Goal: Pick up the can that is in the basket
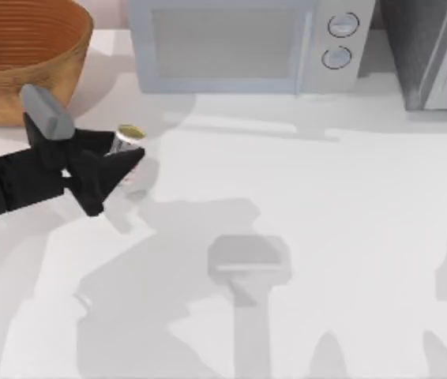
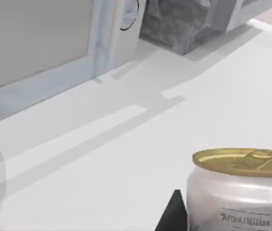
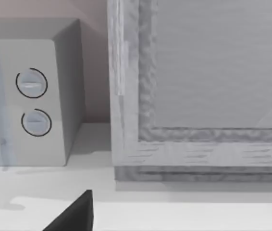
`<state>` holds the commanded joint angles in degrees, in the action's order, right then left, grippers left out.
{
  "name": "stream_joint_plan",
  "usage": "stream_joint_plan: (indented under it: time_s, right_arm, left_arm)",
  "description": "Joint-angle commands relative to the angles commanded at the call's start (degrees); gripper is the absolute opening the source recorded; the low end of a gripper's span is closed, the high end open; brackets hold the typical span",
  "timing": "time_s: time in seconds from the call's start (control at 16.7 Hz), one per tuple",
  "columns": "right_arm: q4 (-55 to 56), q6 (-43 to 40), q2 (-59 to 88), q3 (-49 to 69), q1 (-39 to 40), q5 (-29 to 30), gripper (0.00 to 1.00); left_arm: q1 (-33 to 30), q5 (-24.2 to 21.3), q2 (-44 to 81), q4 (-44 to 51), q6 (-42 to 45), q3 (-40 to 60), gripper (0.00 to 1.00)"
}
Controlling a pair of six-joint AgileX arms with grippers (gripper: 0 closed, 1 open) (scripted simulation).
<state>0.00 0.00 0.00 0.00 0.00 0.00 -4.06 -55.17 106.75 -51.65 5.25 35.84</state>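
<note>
The can [image 1: 129, 137], silver with a gold top, is outside the basket [image 1: 18, 55], just to its right and above the white table. My left gripper [image 1: 125, 155] reaches in from the left edge and is shut on the can. In the left wrist view the can [image 2: 241, 192] stands upright and close, with one dark fingertip [image 2: 173, 214] against its side. The tan wicker basket sits at the back left corner with its ribbed orange inside showing. A black fingertip [image 3: 73, 215] of my right gripper shows in the right wrist view.
A pale grey microwave [image 1: 243, 43] with two round knobs stands at the back middle. A grey wooden cabinet [image 1: 437, 51] stands at the back right. White tabletop [image 1: 326, 237] stretches across the front and right, crossed by arm shadows.
</note>
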Motion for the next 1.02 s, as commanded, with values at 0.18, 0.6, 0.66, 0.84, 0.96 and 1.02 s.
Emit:
stream_joint_plan:
  time_s: [0.18,0.6,0.66,0.84,0.96,1.02]
  right_arm:
    - [0.0,0.0,0.0,0.0,0.0,0.0,1.0]
    - [0.0,0.0,0.0,0.0,0.0,0.0,1.0]
    - [0.0,0.0,0.0,0.0,0.0,0.0,1.0]
    - [0.0,0.0,0.0,0.0,0.0,0.0,1.0]
    - [0.0,0.0,0.0,0.0,0.0,0.0,1.0]
    - [0.0,0.0,0.0,0.0,0.0,0.0,1.0]
  left_arm:
    - [-0.81,-4.04,6.13,-4.02,-0.07,3.13,0.0]
    - [-2.22,-13.04,18.96,-12.77,-0.24,9.9,0.0]
    - [-2.38,-14.28,20.62,-13.95,-0.26,10.81,0.0]
    - [-2.83,-18.02,25.57,-17.44,-0.27,13.48,0.0]
    - [-3.14,-20.65,28.9,-19.85,-0.23,15.33,0.0]
    - [-3.3,-22.04,30.44,-21.07,-0.19,16.32,0.0]
